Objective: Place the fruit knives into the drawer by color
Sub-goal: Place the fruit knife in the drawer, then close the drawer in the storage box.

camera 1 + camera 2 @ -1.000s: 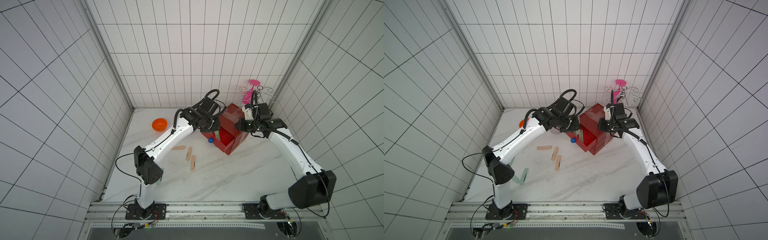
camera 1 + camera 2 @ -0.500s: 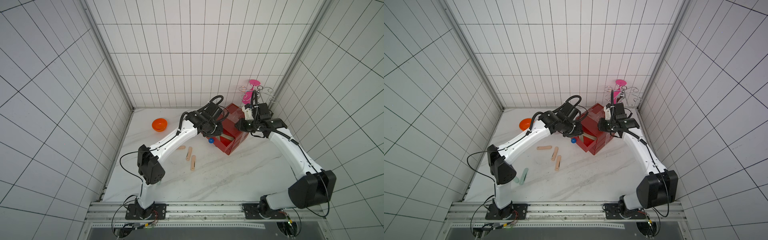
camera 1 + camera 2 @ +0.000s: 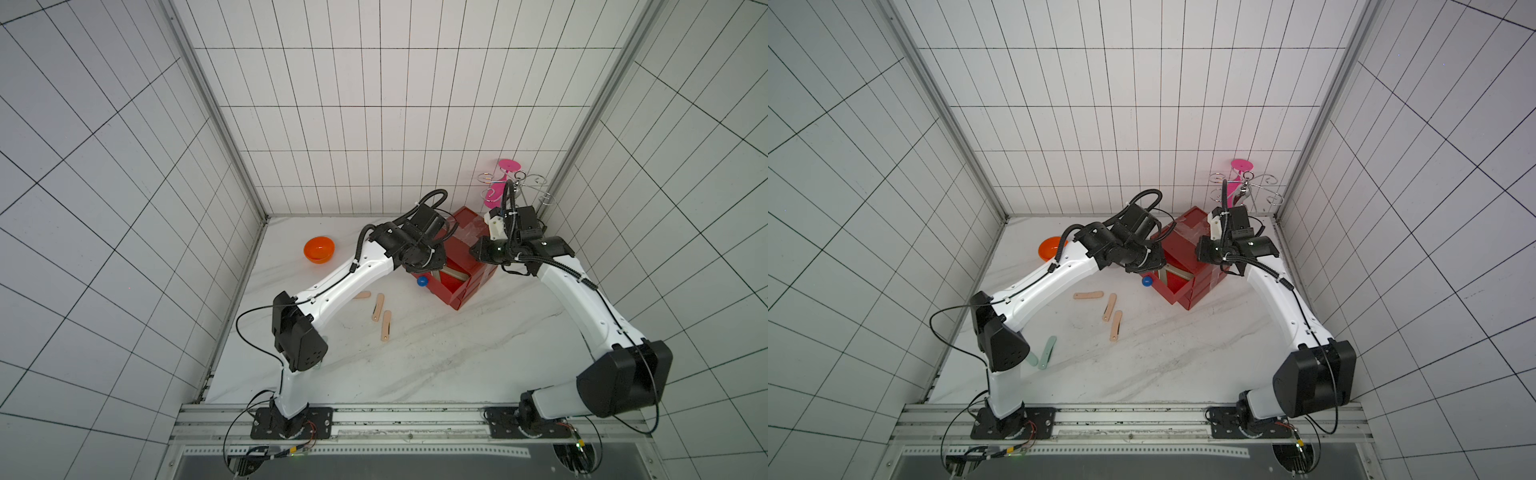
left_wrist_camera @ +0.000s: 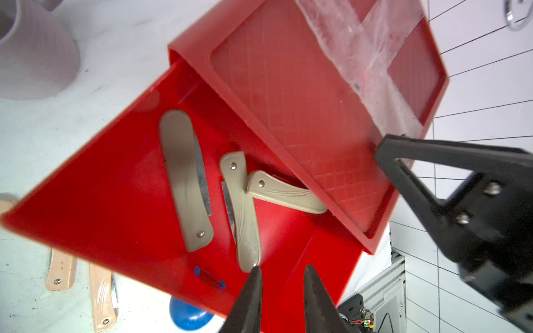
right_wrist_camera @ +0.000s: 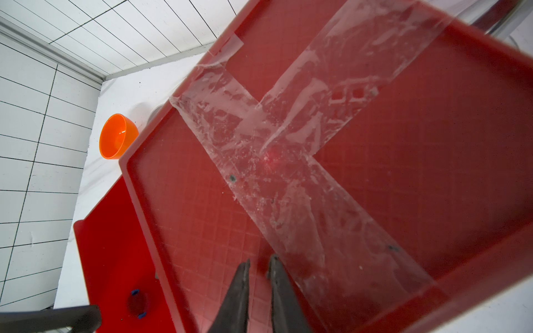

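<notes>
Where tiled walls (image 3: pixel 374 124) meet, marbled tabletop (image 3: pixel 436 365) holds drawer (image 3: pixel 471 289), orange bowl (image 3: pixel 318 249).

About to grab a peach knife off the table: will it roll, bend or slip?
Likely no rolling: the peach knife lies flat on the table. Probably stiff, since it looks like hard, riveted plastic. Its smooth, curved handle could slip from a narrow pinch.

White marble table (image 3: pixel 1183 365), red drawer (image 3: pixel 1183 239), orange bowl (image 3: pixel 319 249), 3 peach-pink knives (image 3: pixel 1109 306), 2 mint knives (image 3: pixel 1047 352)
</notes>
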Action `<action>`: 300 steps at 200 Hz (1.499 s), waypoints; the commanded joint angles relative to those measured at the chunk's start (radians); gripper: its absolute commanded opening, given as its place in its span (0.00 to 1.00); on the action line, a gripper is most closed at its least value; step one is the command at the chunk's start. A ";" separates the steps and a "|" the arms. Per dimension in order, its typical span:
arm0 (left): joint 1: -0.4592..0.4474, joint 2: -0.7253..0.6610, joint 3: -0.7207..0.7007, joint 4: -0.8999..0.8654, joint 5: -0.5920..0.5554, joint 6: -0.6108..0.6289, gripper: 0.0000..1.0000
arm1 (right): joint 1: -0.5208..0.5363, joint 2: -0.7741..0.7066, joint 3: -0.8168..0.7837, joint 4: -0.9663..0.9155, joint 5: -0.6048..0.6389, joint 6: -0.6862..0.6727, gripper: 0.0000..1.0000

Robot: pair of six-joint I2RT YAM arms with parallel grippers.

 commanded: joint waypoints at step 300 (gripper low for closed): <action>0.024 -0.312 -0.838 0.848 0.153 -0.142 0.00 | -0.004 0.075 -0.118 -0.288 0.006 -0.017 0.00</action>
